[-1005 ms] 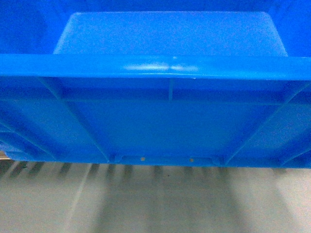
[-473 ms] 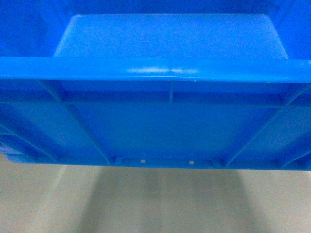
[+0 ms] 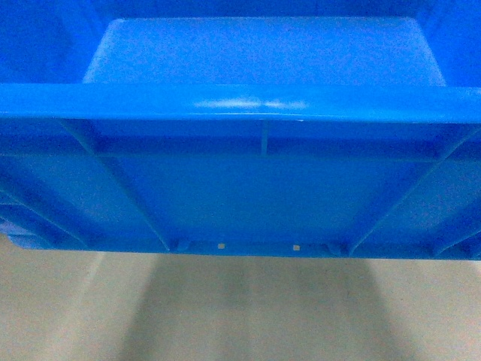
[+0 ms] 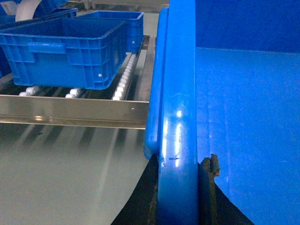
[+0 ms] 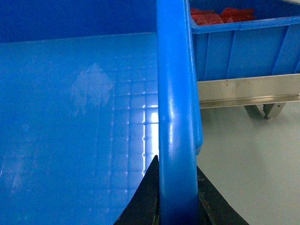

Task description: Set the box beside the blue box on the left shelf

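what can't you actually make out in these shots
- Head view: the carried crate fills the frame, hiding both arms and any shelf ahead; only bare floor shows below it.
- Left wrist view: the crate's rim covers the left pincer fingertips, and the top edge cuts off the roller shelf beyond its blue box.
- Right wrist view: the rim hides the right pincer tips; the red contents of the neighbouring bin are cropped and unidentifiable.

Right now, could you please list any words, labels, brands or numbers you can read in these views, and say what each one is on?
None can be read in any view.
Large bright-blue ribbed plastic crate: no text shows on its rim or walls.
Blue ribbed plastic crates on the steel roller shelf: no label visible.
Blue crate holding red items: no text visible.
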